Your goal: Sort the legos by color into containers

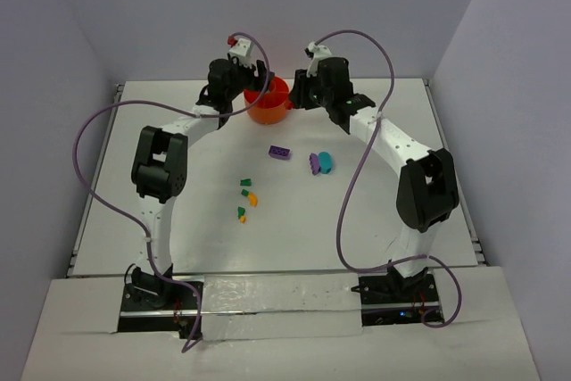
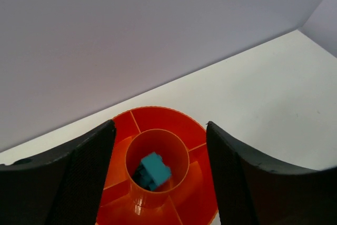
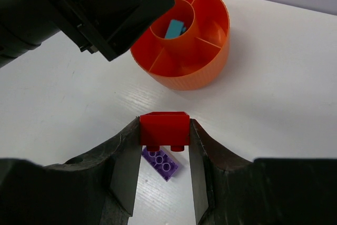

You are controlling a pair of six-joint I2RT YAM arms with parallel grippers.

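Right hand (image 3: 164, 136) grips red brick (image 3: 163, 125); left hand (image 2: 160, 126) overhangs orange tub (image 3: 205, 72).

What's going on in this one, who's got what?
Two arms are sorting small bricks into the orange tub. The left claw hangs open and empty over the tub's central ring, where a teal brick lies. The right claw is beside the tub, shut on a red brick. A purple brick and some green and orange bricks lie loose on the table.
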